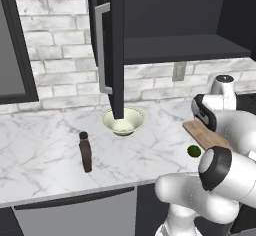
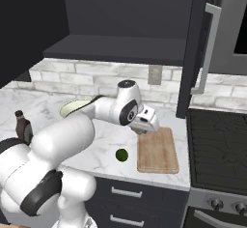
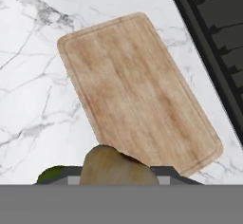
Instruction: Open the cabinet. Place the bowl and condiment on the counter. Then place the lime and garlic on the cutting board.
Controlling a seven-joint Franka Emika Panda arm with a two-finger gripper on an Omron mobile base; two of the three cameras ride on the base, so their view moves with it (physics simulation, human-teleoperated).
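The cabinet [image 1: 112, 45] stands open, its dark shelf [image 2: 116, 46] bare. On the marble counter [image 1: 40, 150] sit the cream bowl [image 1: 123, 121] and the brown condiment bottle [image 1: 85, 152]. The lime [image 2: 121, 155] lies on the counter just left of the cutting board [image 2: 157, 149]. My gripper [image 2: 141, 131] hovers over the board's near-left edge. In the hand view my gripper [image 3: 118, 176] is shut on the tan garlic [image 3: 118, 163], with the cutting board [image 3: 137, 90] beneath and ahead, and the lime [image 3: 52, 173] peeking at the lower left.
A black stove [image 2: 217, 140] adjoins the board's right side. The open cabinet door [image 2: 198, 43] hangs above the board's far right corner. The other door [image 1: 112, 45] hangs over the bowl. A dark-framed window [image 1: 12, 45] is at the left.
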